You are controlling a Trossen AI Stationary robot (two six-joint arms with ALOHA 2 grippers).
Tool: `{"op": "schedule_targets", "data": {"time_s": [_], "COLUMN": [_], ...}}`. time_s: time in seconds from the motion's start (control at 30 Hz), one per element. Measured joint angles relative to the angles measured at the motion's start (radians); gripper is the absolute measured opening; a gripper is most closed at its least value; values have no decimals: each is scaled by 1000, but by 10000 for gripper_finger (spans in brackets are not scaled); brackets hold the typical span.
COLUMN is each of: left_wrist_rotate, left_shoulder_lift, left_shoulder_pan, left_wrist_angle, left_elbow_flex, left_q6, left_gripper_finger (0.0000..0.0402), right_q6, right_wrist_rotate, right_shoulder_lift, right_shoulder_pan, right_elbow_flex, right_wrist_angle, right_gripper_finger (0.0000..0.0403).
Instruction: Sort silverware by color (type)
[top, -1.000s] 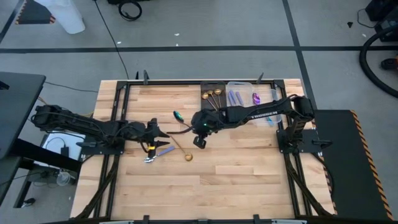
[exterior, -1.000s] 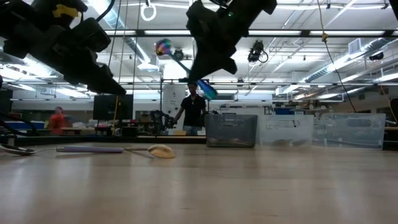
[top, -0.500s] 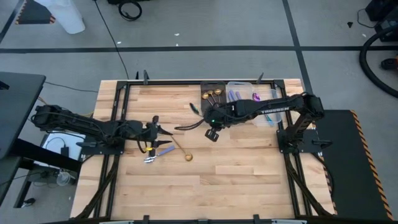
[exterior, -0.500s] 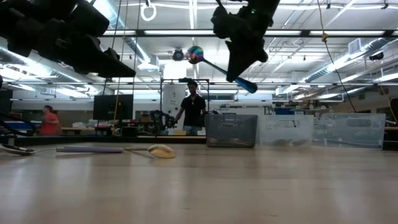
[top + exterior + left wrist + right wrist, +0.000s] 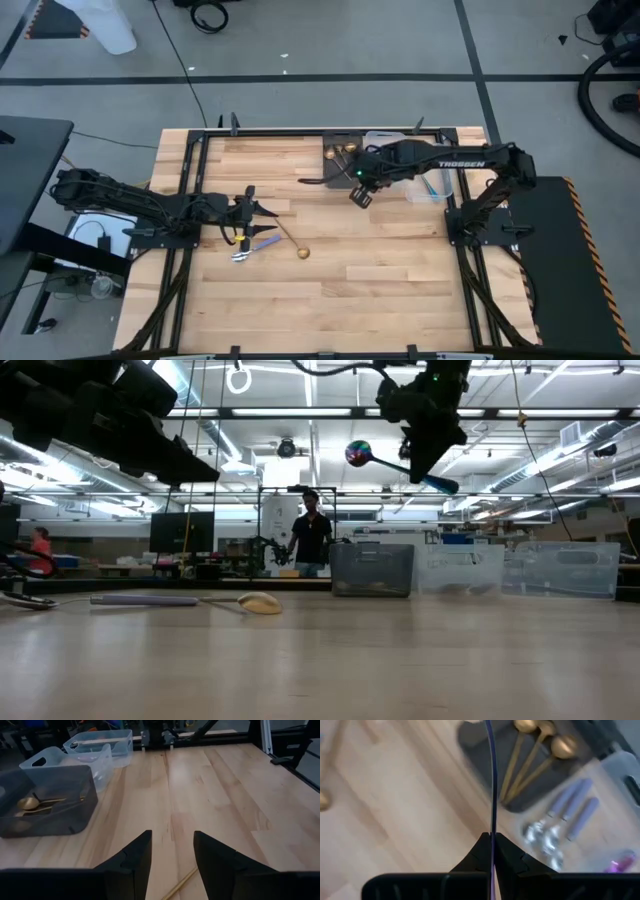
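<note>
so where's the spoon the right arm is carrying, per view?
High: rainbow spoon held by right end effector, beside the dark bin.
Low: aloft, above that bin.
Left wrist: not visible.
Right wrist: thin handle between the fingers.
Landmark: dark bin.

Black jointed arms; white "TROSSEN" lettering on right arm [image 5: 455,163]; black wedge-shaped fingers [image 5: 215,860].

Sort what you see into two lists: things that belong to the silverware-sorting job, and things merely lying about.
Belongs to the job:
- iridescent spoon, held aloft in the right hand
- gold spoon on the table
- gold spoons in the dark bin
- left hand, open

Lying about:
- white bag on the floor
- cable
- person in the background
</note>
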Motion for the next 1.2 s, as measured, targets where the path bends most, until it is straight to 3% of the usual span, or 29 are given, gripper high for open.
{"op": "schedule_targets", "data": {"time_s": [0.6,0.8,1.2], "left_wrist_rotate": [1,1,1], "left_shoulder_lift": [0,1,1], "left_shoulder_pan": [-1,-1,-1], "left_wrist_angle": [-48,-54,-44], "left_elbow_flex": [0,0,0], "left_q6": [-79,-80,-79], "left_gripper_finger": [153,153,153], "right_q6": [-62,-94,-72], "right_wrist_rotate": [-8,-61,-82], "right_shoulder_lift": [-1,-5,-106], "right_shoulder_pan": [-90,-131,-245], "right_elbow_flex": [0,0,0], "right_wrist_angle": [-74,-86,-236], "right_gripper_finger": [12,12,12]}}
